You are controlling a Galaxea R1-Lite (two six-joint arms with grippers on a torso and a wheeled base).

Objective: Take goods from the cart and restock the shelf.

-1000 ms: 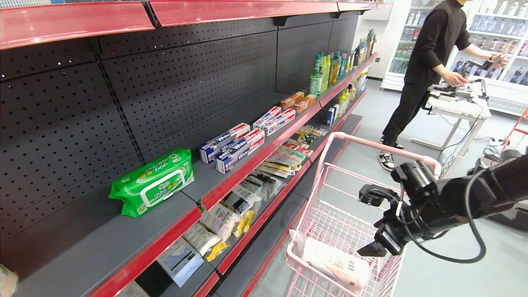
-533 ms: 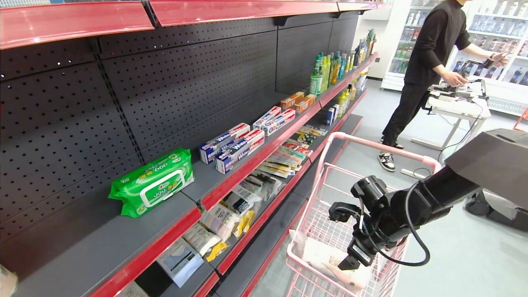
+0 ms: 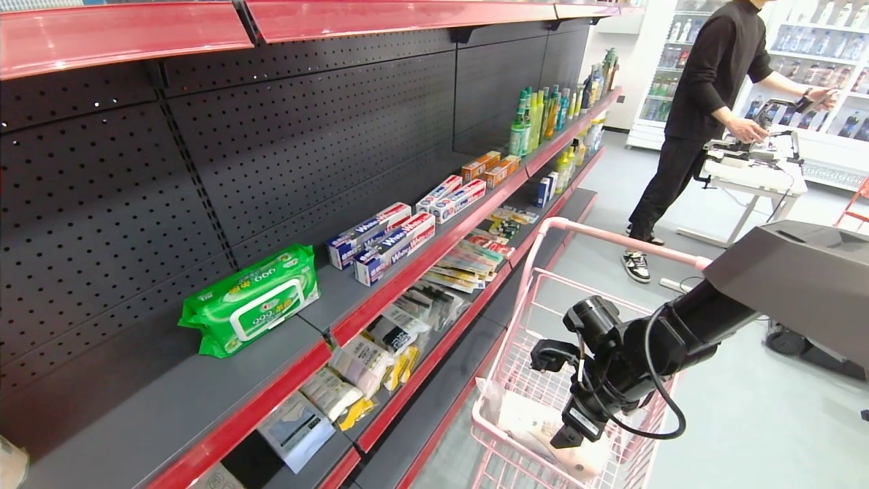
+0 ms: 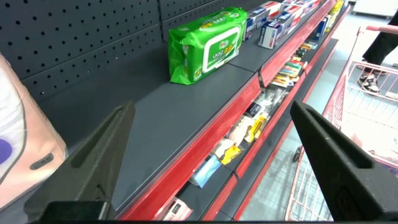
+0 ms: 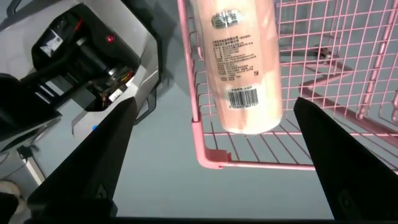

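Note:
A pink wire cart (image 3: 614,239) stands to the right of the shelf, holding a pale pink wrapped pack (image 3: 536,429). My right gripper (image 3: 576,432) hangs over the cart, well above that pack, fingers open and empty. In the right wrist view the pack (image 5: 239,68) lies on the cart floor (image 5: 348,68) beyond my open right gripper (image 5: 211,162). My left gripper (image 4: 211,168) is open over the grey shelf deck (image 4: 161,118), with a green wipes pack (image 4: 205,43) farther along and a pale pink pack (image 4: 22,149) beside it. The green wipes pack (image 3: 251,300) lies on the middle shelf.
Toothpaste boxes (image 3: 394,241) and bottles (image 3: 536,119) line the shelf farther right. Packets (image 3: 370,360) fill the lower shelf. Bare deck (image 3: 136,407) lies left of the wipes. A person (image 3: 713,88) stands at a white table far right.
My right arm has swung left and down, bringing its open gripper lower over the cart, still well above the pale pink pack. The shelf goods have not moved.

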